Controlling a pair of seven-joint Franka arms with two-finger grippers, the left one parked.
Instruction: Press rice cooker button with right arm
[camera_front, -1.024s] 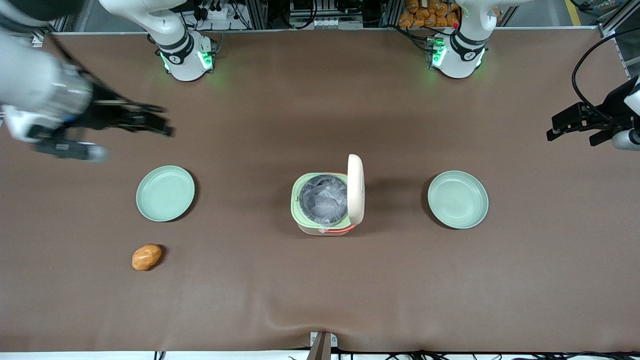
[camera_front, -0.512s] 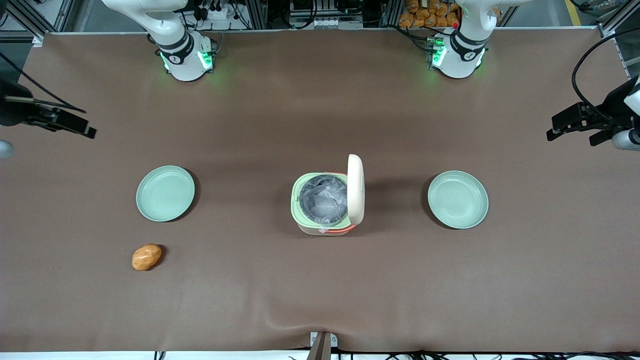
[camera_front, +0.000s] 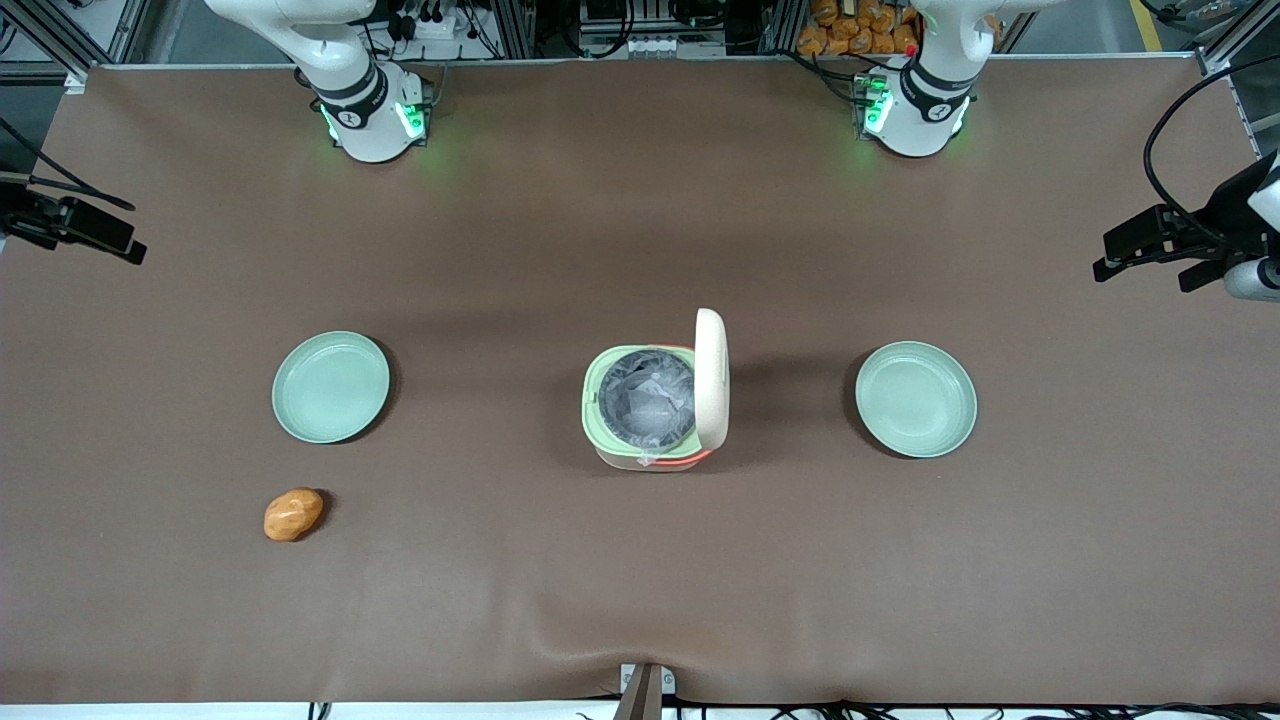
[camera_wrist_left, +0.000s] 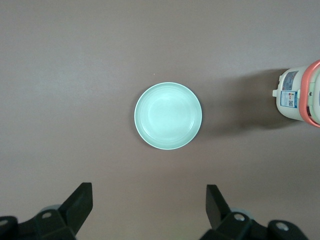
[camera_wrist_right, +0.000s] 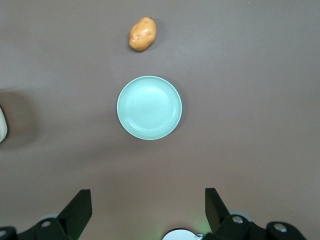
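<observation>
Over the last second the right arm's tool (camera_wrist_right: 145, 212) withdrew from above the desk (camera_front: 640, 600) to its working-arm end, fingers spread and empty. The rice cooker (camera_front: 655, 405) stood mid-desk between two plates, lid raised upright. This suggested the press had released the lid; the button was not visible.

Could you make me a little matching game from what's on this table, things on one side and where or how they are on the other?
Things:
1. rice cooker
2. potato
3. gripper
4. plate

Descriptions:
A. jaws open, at the working arm's end of the table
B. mid-table, lid standing up
C. orange-brown, nearer the front camera than the plate
D. pale green, round, nothing on it

Pairs: 1-B, 2-C, 3-A, 4-D
</observation>
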